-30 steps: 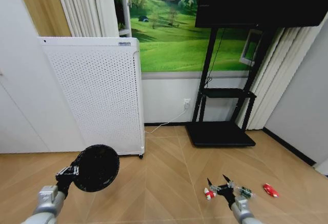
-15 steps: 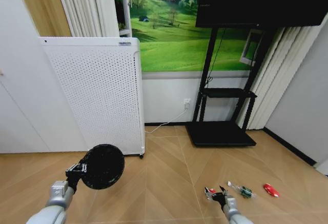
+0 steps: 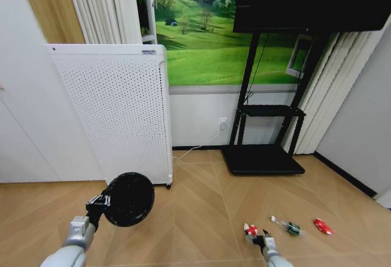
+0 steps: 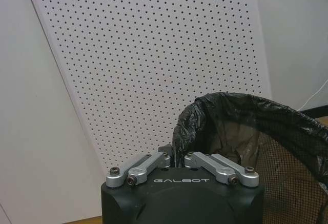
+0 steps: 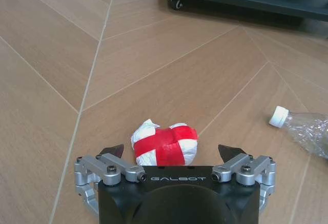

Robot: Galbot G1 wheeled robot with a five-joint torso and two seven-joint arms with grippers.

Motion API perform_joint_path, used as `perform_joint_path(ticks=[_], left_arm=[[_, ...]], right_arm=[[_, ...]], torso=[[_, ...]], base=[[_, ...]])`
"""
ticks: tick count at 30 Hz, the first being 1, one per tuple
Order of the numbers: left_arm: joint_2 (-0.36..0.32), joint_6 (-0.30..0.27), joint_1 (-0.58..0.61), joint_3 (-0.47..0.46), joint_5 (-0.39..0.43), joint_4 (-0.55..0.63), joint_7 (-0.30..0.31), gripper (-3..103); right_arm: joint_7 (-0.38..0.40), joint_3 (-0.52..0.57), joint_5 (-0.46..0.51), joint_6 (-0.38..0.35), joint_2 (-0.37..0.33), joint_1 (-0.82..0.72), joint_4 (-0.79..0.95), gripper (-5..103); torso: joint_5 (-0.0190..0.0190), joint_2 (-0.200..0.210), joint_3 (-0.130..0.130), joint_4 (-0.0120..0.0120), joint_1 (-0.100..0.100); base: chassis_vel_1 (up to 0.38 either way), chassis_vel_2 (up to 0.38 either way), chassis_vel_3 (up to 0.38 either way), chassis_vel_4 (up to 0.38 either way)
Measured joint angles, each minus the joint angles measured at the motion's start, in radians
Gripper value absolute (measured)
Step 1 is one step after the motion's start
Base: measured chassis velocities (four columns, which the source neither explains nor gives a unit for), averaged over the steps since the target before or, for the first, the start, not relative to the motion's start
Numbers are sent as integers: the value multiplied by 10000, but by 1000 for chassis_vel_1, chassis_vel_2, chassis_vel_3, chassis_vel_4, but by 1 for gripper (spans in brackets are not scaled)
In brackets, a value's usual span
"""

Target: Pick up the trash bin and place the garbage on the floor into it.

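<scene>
Crumpled red-and-white wrapper [image 5: 165, 145], light and squashy, lies on the floor between the right end effector's [image 5: 174, 153] spread fingers, best pinched across its middle, while the left end effector [image 4: 177, 158] is clamped on the mesh trash bin's [image 3: 129, 199] rim.

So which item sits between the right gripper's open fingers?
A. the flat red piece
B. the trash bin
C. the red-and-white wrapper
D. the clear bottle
C: in the right wrist view the wrapper lies on the floor between the open fingers of the right gripper; the bottle lies off to one side.
</scene>
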State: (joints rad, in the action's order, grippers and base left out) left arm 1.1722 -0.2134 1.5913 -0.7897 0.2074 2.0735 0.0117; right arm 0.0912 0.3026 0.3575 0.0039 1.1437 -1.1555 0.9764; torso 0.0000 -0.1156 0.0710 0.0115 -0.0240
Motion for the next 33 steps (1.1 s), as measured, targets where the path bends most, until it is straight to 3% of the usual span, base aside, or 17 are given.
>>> perform_joint_path(ticks=[8, 33], left_arm=[[96, 1, 165, 3, -100, 13, 0, 7], [91, 60, -14, 136, -127, -216, -10, 7]], right_arm=[[-53, -84, -430, 219, 320, 650, -887, 100], [-74, 59, -1225, 294, 439, 1117, -1993, 100]], torso=[[-1, 0, 0, -3, 0], [-5, -1, -2, -2, 2]], base=[[0, 0, 0, 0], [0, 0, 0, 0]])
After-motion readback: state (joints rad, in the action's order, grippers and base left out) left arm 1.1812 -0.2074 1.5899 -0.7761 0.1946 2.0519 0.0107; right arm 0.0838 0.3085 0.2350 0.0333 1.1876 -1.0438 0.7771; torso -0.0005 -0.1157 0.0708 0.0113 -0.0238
